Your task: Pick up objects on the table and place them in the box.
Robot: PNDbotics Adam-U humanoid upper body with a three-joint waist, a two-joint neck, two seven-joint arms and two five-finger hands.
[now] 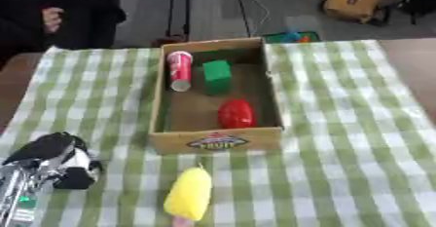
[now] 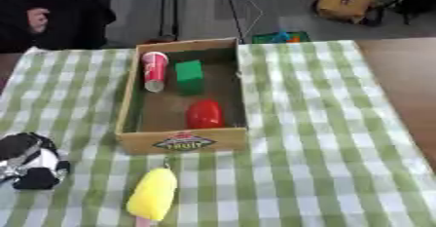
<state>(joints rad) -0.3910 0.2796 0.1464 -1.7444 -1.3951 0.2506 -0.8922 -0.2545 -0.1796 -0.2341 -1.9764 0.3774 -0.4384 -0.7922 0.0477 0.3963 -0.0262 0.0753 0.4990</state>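
1. The yellow toy [image 1: 189, 193], shaped like an ice lolly with a pale stick at its near end, lies on the checked cloth [image 1: 357, 138] just to the right of the left hand [image 1: 53, 165] and a little nearer the table's front edge. It is the only loose thing outside the box.
2. The left hand rests on the cloth at the lower left; I cannot tell whether its fingers are straight or curled. The right hand shows in neither view.
3. To do this step well, I judge the hand should reach right, come down over the toy's thick middle, close across its width, then lift clear of the box's front wall before moving.
4. The cardboard box [image 1: 167, 132] sits just beyond the toy, up and right of the hand. It holds a red cup [image 1: 180, 70] on its side, a green block [image 1: 217, 76] and a red rounded thing [image 1: 236, 113].
5. The box front bears a label [image 1: 216, 141]; its large word reads FRUIT.
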